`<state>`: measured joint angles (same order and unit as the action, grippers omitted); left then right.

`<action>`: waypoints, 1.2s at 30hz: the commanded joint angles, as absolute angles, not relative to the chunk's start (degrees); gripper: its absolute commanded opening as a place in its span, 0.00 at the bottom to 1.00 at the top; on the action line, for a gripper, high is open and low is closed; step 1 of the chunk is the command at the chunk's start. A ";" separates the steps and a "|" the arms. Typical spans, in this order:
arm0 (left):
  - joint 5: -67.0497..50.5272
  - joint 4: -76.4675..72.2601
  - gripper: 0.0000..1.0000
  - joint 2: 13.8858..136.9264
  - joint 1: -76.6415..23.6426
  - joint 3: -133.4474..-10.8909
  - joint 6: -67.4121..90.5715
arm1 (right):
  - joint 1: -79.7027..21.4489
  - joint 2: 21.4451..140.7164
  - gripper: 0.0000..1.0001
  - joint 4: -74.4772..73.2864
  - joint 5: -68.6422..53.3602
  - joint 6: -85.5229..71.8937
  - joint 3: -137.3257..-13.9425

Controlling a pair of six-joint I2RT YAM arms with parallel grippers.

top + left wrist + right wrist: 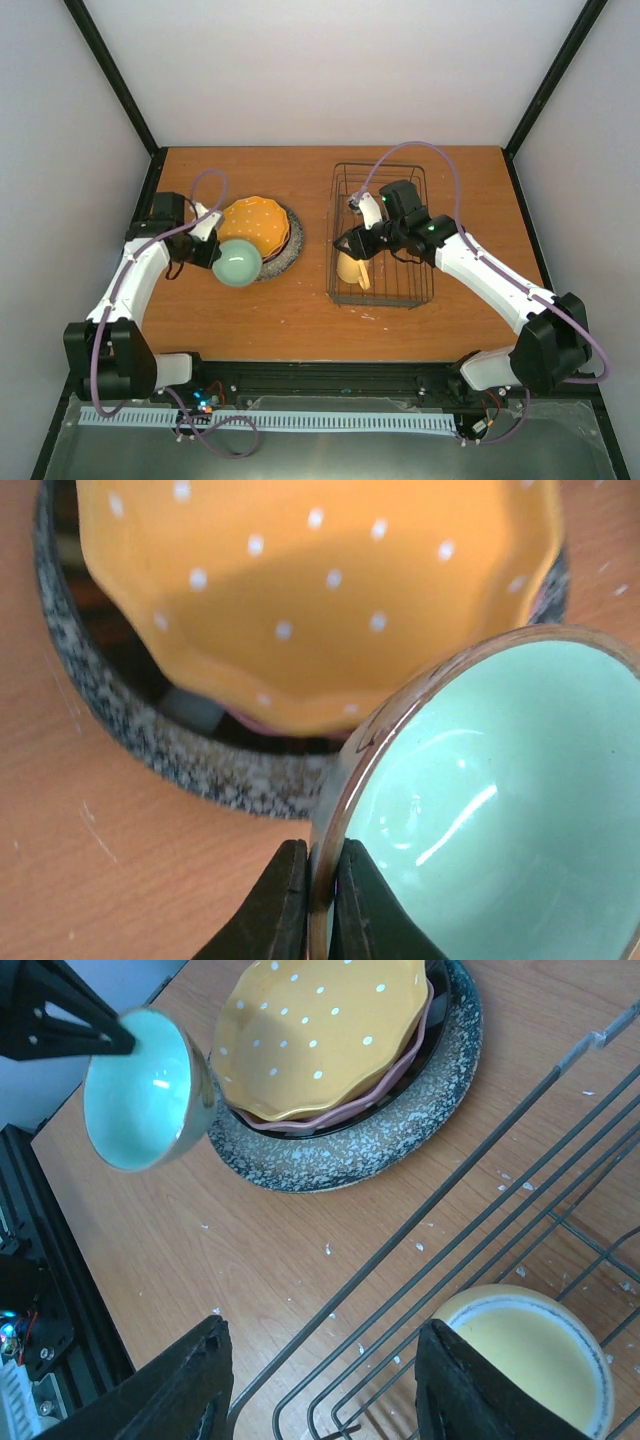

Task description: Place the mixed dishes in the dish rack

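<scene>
Top external view first: where does everything sit?

Stack of plates on the table's (pixel 300 320) left half, black wire dish rack (pixel 333 240) on the right half. The left hand (pixel 218 255) has the pale green bowl (pixel 238 263) at the stack's near-left edge. The right hand (pixel 352 243) hangs over the rack, above the yellow mug (pixel 350 270) in its near-left corner.

Does the left wrist view add anything?

Yes, the grip itself. Two black fingers (pixel 285 900) are pinched on the bowl's brown-edged rim, one inside and one outside. The glaze inside is glossy mint with bright highlights.

And the right wrist view?

Its own black fingers (pixel 190 1380) stand wide apart with nothing between them. Below, thin grey rack bars run beside the mug, whose inside is creamy yellow with a pale lip. It also shows the bowl tipped on its side.

What about the stack's layers?

An orange white-dotted scalloped plate (pixel 320 1030) is on top, matte and wavy-edged. A pink scalloped rim (pixel 340 1110) peeks out beneath it. At the bottom is the large grey speckled plate (pixel 330 1160), round and grainy like stone.
</scene>
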<state>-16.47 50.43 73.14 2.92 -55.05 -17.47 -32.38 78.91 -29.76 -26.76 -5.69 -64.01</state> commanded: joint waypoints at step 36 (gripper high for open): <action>-88.85 -61.36 0.01 79.68 -16.63 -53.69 42.94 | -22.01 71.87 0.84 -1.75 -83.47 -28.23 -55.67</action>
